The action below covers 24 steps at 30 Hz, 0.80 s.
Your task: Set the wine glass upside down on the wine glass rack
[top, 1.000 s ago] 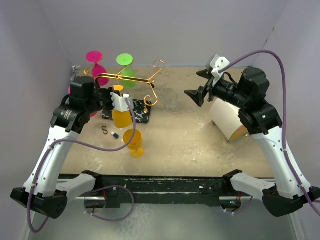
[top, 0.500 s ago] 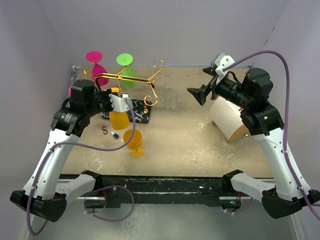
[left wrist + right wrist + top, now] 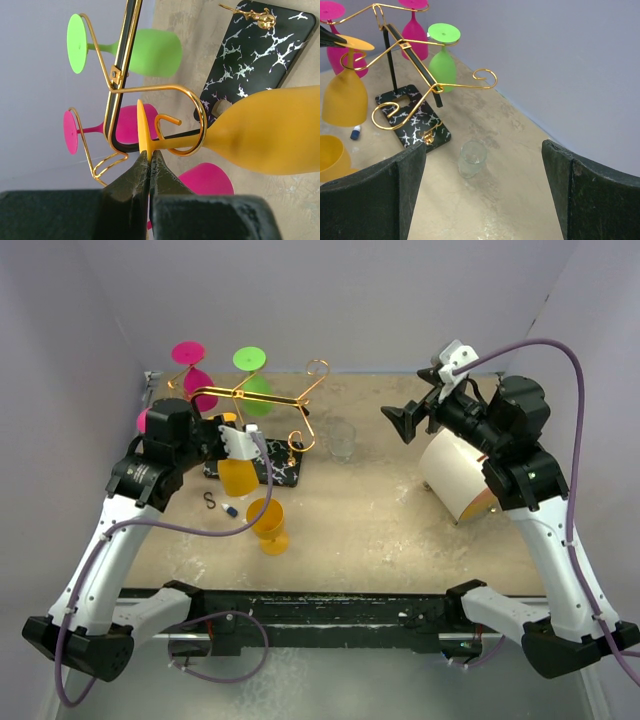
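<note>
with my left tool pinched narrow on the foot of the wine glass, whose stem sits inside a curl of the rack with the bowl hanging down, i should lower until the foot rests on the wire, then open gently.

Crowded far left, open middle.
The wine glass rack, with pink glasses, a green glass and the orange wine glass among its arms, blocks the far left. A second orange glass stands just in front and a clear tumbler just right. A white cylinder lies at the right. The table between tumbler and cylinder gives passage.
</note>
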### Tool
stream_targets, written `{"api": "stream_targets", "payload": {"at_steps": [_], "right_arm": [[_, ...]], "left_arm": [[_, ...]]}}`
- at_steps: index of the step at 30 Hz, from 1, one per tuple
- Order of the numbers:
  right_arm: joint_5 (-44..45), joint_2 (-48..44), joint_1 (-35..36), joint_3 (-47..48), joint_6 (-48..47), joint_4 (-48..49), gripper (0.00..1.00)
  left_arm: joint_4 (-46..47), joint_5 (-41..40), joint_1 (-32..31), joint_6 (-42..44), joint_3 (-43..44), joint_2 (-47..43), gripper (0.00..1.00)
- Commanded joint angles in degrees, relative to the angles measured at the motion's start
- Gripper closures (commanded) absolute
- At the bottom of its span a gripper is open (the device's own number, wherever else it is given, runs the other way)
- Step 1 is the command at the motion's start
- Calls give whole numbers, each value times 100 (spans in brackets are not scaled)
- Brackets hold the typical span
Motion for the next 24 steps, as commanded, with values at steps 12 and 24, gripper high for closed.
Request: {"api": "stream_targets", "payload": {"at_steps": [12, 24], "right_arm": [[-189, -75, -50, -61, 82, 335, 0], [-311, 18, -51, -24, 122, 332, 0]], "left_arm": [[115, -1, -26, 85, -89, 65, 84], [-150, -103, -30, 202, -80, 19, 74]]}}
